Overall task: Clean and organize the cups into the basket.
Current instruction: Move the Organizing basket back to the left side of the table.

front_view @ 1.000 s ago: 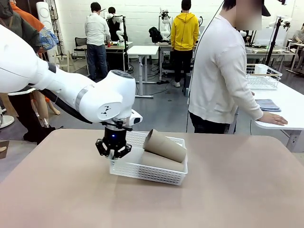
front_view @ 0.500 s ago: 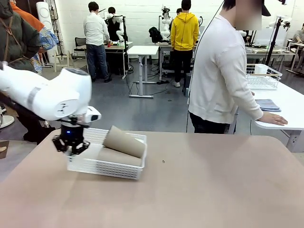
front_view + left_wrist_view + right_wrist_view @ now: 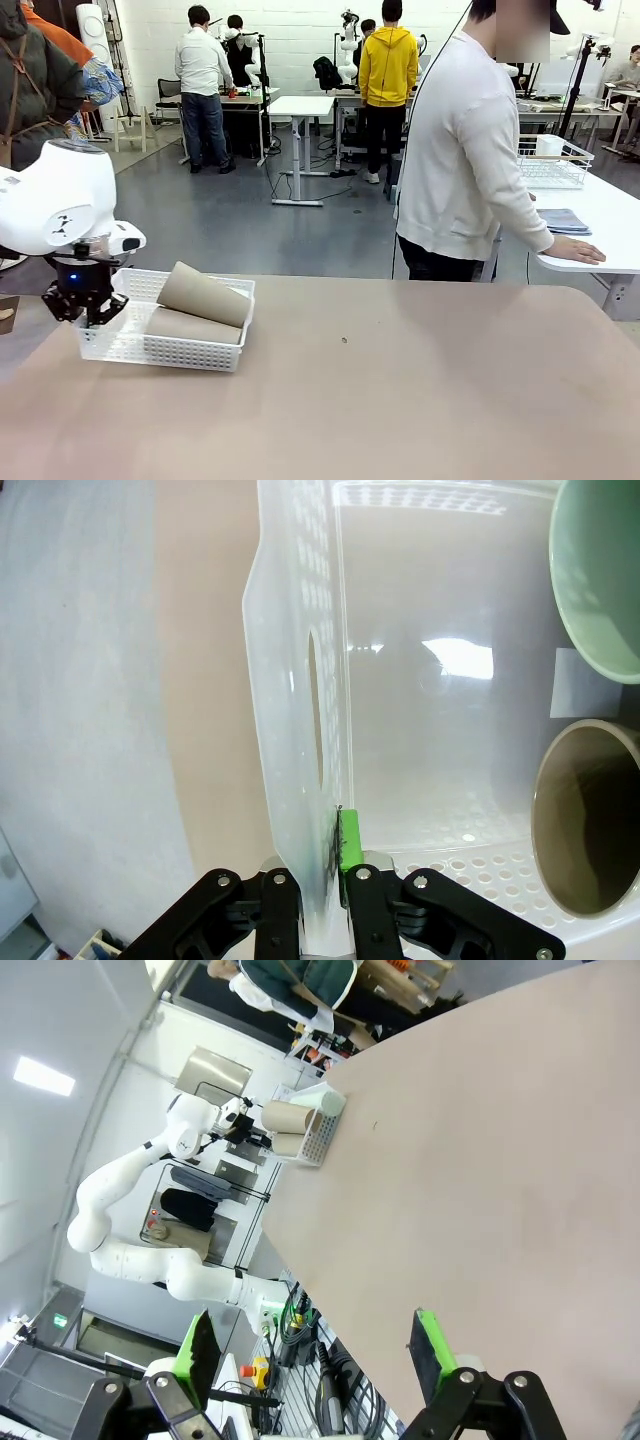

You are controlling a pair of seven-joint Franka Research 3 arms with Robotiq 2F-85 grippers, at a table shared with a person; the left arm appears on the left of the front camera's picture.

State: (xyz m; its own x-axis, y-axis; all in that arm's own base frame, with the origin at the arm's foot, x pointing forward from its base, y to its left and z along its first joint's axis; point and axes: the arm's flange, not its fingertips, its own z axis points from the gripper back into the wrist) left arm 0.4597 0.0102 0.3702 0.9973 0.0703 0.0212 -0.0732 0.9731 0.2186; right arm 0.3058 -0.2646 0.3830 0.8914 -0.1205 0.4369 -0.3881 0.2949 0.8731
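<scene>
Tan cups [image 3: 203, 295] are lying stacked in the white lattice basket [image 3: 160, 350], a mint-green cup [image 3: 600, 580] showing beside a tan one up close, so loading looks done. The left claw [image 3: 88, 312] is clamping the basket's end wall at the desk's [image 3: 400, 400] left edge (placement probably remaining). The right claw [image 3: 310, 1345] is hanging wide, empty.

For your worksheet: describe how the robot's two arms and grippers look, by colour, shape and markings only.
The left arm is glossy white with rounded joints, a grey band and a small dark logo. Its left gripper is black, with a blue light above it. The right gripper has black linkage fingers tipped with bright green pads.
</scene>
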